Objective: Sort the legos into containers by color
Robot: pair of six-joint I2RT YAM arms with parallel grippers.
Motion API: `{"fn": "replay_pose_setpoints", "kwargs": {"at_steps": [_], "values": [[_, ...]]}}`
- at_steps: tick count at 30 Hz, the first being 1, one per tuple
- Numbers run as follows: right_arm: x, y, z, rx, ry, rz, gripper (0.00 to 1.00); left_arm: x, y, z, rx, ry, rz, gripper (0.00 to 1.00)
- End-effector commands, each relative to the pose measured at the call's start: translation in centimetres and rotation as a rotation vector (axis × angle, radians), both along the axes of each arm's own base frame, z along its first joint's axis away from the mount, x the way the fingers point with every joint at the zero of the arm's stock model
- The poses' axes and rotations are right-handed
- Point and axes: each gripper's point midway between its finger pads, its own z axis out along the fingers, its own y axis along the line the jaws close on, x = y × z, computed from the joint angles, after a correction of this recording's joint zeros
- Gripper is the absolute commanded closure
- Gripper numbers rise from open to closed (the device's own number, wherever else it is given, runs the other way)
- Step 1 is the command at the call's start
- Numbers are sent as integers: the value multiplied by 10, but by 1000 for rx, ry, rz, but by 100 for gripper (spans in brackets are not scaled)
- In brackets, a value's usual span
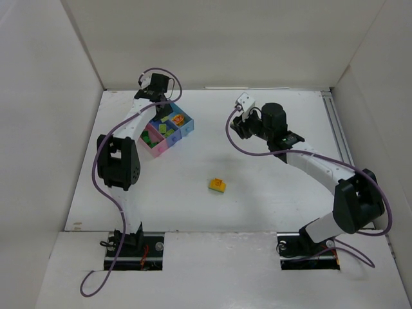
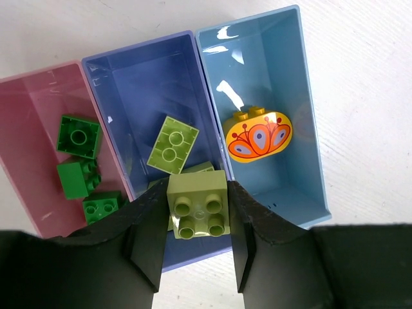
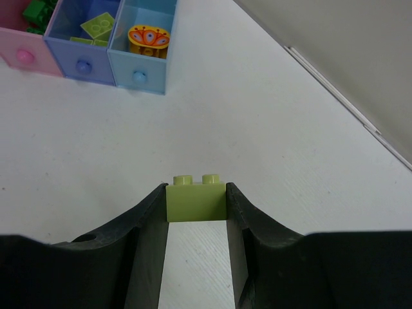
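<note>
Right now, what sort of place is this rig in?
Probably a lab test cell, not a home or factory: plain white panel walls box in a white table, two cabled arms are bolted at its near edge, and the props are a pink-and-blue plastic bin tray and small studded toy bricks.

Overhead view far; left wrist close above bins; right wrist higher, same bins distant.

no readable text, labels, brands or numbers anywhere
</note>
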Motion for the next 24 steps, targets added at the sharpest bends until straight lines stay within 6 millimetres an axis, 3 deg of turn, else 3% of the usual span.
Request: {"fn": "replay_pose_setpoints", "kwargs": {"at_steps": [1, 4, 14, 16, 19, 20, 24], "values": [[7, 6, 27, 47, -52, 16, 100, -8, 7, 27, 4, -51, 14, 65], [6, 7, 27, 49, -51, 25, 100, -9, 7, 33, 1, -63, 14, 57], [6, 7, 27, 49, -51, 25, 100, -14, 8, 35, 1, -65, 14, 52], [5, 8, 28, 51, -50, 34, 100, -15, 7, 37, -4, -71, 1, 38], [5, 8, 28, 51, -50, 34, 100, -18, 6, 42, -13, -80, -5, 5], [2, 12, 28, 51, -50, 43, 100, -20, 4, 47, -24, -93, -12, 0], [3, 24, 27, 53, -47, 70, 100, -32, 6, 56, -45, -114, 7, 0]]}}
